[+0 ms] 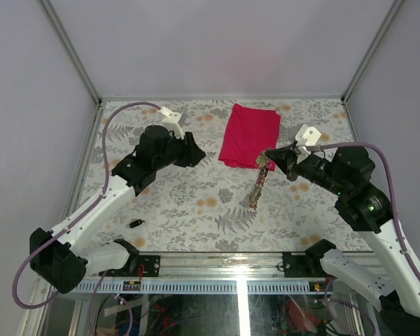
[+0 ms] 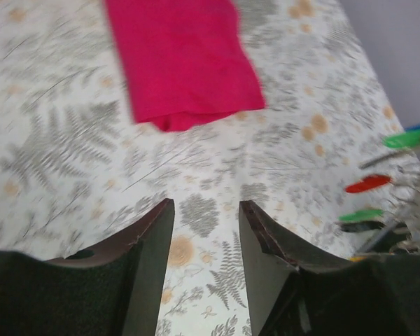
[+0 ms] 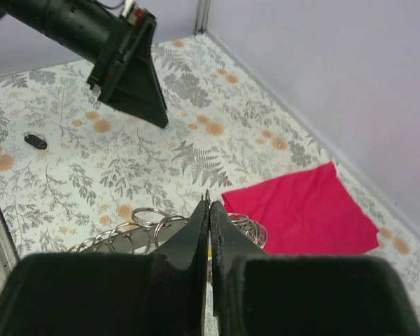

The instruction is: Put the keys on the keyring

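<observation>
Okay, surface first: your table (image 1: pixel 196 210) has a grey-white fern-print cover with orange blossoms. It is boxed in by pale lilac walls (image 1: pixel 231 42) and silver posts (image 1: pixel 70 49) at the corners. A metal rail (image 1: pixel 217 269) runs along the near edge between the arm bases. A small orange-marked patch (image 1: pixel 131 285) on the rail's left part is too small to read. A red cloth (image 1: pixel 248 136) lies flat at the far middle.

Your right gripper (image 1: pixel 266 161) is pinched fully closed on the top end of the keyring (image 1: pixel 257 183) bunch, just off the cloth's near right corner. The bunch trails from the tips toward you; whether its low end rests on the table, can't tell. In the right wrist view, wire rings bulge out on both sides under the closed fingers and a sliver of metal pokes out at the tips. Exactly which part is pinched, can't tell.

In the left wrist view the keys (image 2: pixel 367 184) fan out at the right edge with blue, green, red, green and black heads. One black key (image 1: pixel 135 223) lies alone on the table at near left, well apart from both grippers.

Your left gripper (image 1: pixel 200 155) hovers over bare print left of the cloth, jaws partly apart, nothing between them.
</observation>
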### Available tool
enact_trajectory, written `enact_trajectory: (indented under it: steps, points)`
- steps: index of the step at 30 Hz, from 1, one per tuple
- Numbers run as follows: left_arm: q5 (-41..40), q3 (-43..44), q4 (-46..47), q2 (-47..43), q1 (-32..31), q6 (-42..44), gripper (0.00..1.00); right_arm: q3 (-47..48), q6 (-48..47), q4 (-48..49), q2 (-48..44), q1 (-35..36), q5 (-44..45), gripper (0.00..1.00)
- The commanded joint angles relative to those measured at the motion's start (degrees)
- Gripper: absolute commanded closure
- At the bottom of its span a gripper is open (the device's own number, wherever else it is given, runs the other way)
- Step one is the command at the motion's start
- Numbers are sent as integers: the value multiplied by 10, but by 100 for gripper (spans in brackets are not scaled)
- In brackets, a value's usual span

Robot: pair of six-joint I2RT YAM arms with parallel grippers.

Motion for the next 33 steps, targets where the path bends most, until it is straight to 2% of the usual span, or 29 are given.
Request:
enact_trajectory:
  steps: [1, 5, 12, 16, 21, 25, 30, 33]
  points:
    - [-79, -64, -28, -31, 74, -126, 57, 17, 33, 16, 10, -2, 37, 100]
    - [-144, -104, -95, -52, 144, -229, 54, -8, 49, 17, 8, -2, 50, 100]
    - [-206, -125, -200, -82, 245, -309, 44, -34, 75, 20, 13, -2, 47, 100]
    - [-257, -113, -293, -69, 305, -369, 35, -44, 82, 20, 12, -2, 42, 100]
    - [-288, -110, -362, -46, 336, -443, 27, -60, 81, 24, 5, -2, 49, 100]
    - [-298, -110, -398, -5, 346, -471, 18, -67, 80, 26, 2, -2, 59, 100]
    - [-305, -101, -447, 58, 347, -503, 18, -74, 80, 34, 3, -2, 61, 100]
    - [-305, -118, -443, 63, 346, -519, 21, -77, 81, 35, 4, -2, 61, 100]
